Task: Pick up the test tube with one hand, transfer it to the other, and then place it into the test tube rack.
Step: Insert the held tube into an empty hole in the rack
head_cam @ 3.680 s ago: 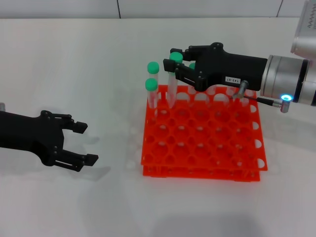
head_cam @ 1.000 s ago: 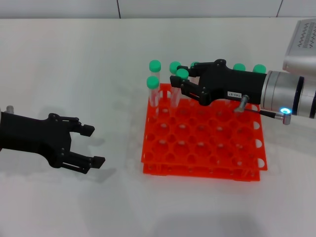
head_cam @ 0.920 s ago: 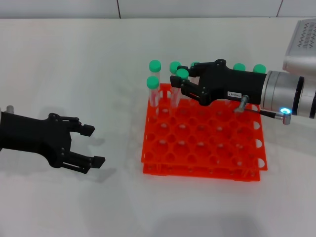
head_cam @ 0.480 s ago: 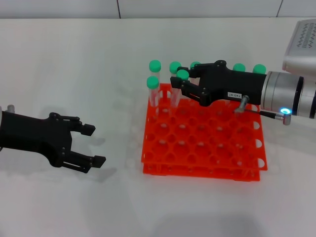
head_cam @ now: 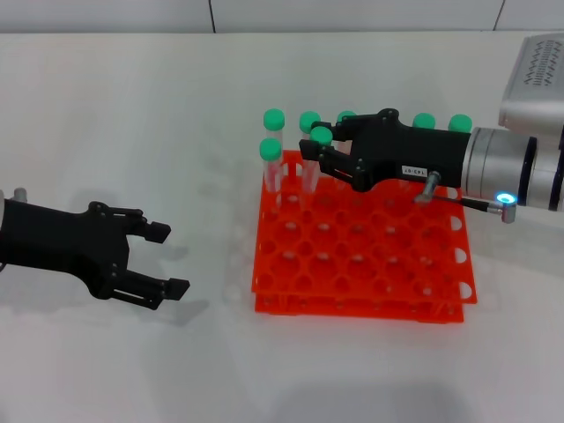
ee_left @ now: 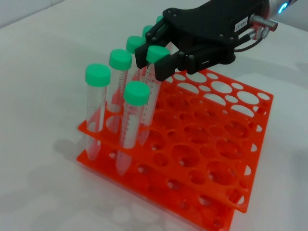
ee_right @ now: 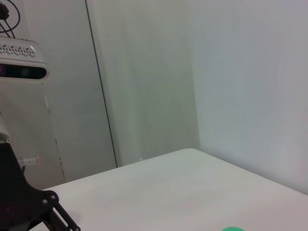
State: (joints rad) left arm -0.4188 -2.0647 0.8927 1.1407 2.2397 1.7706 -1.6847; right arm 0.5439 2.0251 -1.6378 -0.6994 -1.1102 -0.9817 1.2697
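Note:
My right gripper, black with a white label, is over the back left part of the orange-red test tube rack. It is shut on a test tube just below its green cap. The tube stands tilted with its lower end down in a hole of the second row. The left wrist view shows the fingers on both sides of the tube above the rack. My left gripper, black without a label, is open and empty above the table to the left of the rack.
Several other green-capped tubes stand in the rack: one at the left of the second row and the others along the back row, some behind the right gripper. They crowd close around the held tube.
Since 3.7 s ago my right gripper has come down and forward, lowering the tube into a rack hole. Over the last second it shifted only slightly left. The left gripper barely moved.

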